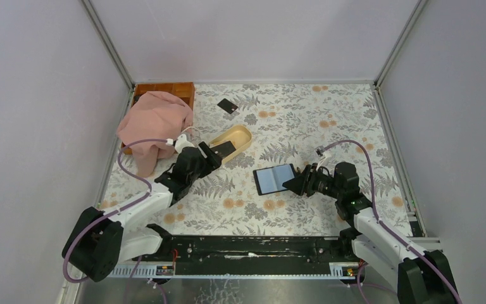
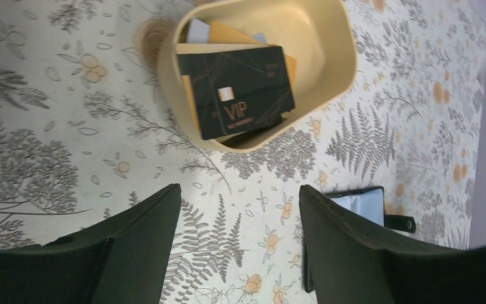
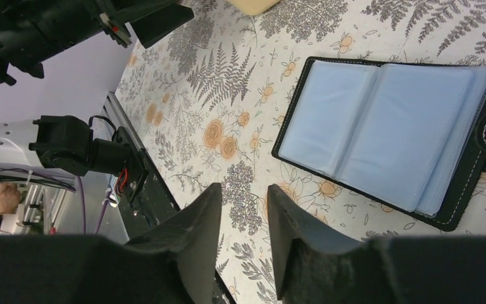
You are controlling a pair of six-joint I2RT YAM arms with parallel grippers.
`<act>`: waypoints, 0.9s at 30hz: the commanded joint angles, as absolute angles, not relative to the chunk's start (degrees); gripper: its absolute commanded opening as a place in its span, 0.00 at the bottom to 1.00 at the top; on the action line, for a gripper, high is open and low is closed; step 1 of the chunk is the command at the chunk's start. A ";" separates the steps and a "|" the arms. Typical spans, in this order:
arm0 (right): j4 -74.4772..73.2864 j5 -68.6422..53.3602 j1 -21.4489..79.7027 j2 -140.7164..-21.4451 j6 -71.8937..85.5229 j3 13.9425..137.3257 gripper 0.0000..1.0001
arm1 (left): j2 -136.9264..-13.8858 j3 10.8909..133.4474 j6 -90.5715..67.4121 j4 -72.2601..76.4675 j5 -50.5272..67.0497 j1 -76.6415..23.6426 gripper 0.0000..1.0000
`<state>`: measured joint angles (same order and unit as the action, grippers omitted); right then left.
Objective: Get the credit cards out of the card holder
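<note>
The holder (image 1: 274, 178) is lying open on the flowery table (image 1: 329, 126), with grey walls (image 1: 253, 38) standing around.
Top: a far card (image 1: 228, 106) is lying near the back. Left wrist: the left gripper (image 2: 239, 190) is standing wide apart, empty, near the VIP card (image 2: 237, 95) in the dish (image 2: 319, 38). Right wrist: the right gripper (image 3: 243, 188) is gaping a little, empty, beside the holder.

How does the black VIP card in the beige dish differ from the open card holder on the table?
The VIP card is one thin sheet with gold print; the card holder is thicker and lies open, showing blue-grey sleeves. The card rests in the dish on other cards; the holder lies flat on the tablecloth. Both are black rectangles.
</note>
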<state>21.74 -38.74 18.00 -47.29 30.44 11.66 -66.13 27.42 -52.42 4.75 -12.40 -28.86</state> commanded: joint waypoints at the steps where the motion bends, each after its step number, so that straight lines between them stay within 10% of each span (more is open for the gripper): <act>1: 24.52 -40.58 18.19 -48.63 30.40 12.44 0.35 | -65.61 27.66 -47.52 9.49 -13.44 -30.60 0.76; 7: 21.39 -38.78 18.19 -47.51 29.35 12.99 0.10 | -68.55 29.87 -45.20 11.70 -16.92 -30.59 0.67; 27: 19.15 -35.68 18.18 -47.55 28.26 13.11 0.12 | -88.62 41.25 -44.12 11.67 -15.91 -29.44 0.65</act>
